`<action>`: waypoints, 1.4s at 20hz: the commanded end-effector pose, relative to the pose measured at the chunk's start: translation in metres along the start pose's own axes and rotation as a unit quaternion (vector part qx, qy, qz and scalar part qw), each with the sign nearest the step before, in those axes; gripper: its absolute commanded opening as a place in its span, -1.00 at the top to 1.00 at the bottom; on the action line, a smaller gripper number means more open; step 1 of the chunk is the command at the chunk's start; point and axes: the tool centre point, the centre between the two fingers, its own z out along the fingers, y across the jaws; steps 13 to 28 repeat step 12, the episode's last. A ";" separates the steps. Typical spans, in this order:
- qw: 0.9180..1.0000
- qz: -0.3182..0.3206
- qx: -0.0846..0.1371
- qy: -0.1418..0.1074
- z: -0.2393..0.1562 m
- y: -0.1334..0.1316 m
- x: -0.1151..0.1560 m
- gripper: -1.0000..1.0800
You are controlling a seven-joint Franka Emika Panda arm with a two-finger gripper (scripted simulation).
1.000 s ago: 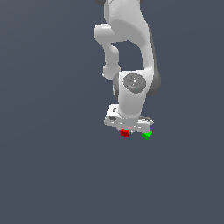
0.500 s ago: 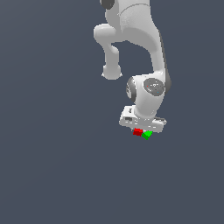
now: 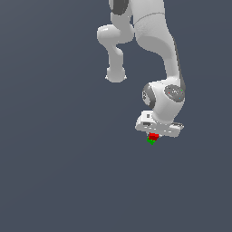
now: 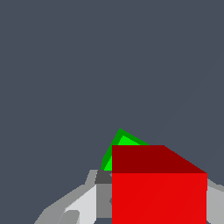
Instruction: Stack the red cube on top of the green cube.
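The red cube (image 3: pixel 154 135) is held between my gripper's (image 3: pixel 154 137) fingers, right under the white hand. It sits directly over the green cube (image 3: pixel 151 141), which rests on the grey floor and shows only as a sliver below the red one. I cannot tell whether the two cubes touch. In the wrist view the red cube (image 4: pixel 159 192) fills the space between the grey fingers (image 4: pixel 83 203), and a corner of the green cube (image 4: pixel 120 144) pokes out behind it. My gripper (image 4: pixel 159 205) is shut on the red cube.
A plain dark grey floor (image 3: pixel 59 172) spreads all around. The white arm (image 3: pixel 154 41) rises above the cubes towards the top of the exterior view.
My gripper has carried the red cube towards the exterior view's right, from beside the green cube to directly over it. The green cube has not moved.
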 end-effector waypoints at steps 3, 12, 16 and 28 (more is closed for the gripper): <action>1.000 0.001 0.000 0.001 0.001 -0.003 0.000 -0.92; 1.000 0.001 0.000 0.001 0.001 -0.003 0.000 -0.92; 1.000 0.001 0.000 0.001 0.001 -0.003 0.000 -0.92; 1.000 0.001 0.000 0.001 0.001 -0.003 0.000 -0.92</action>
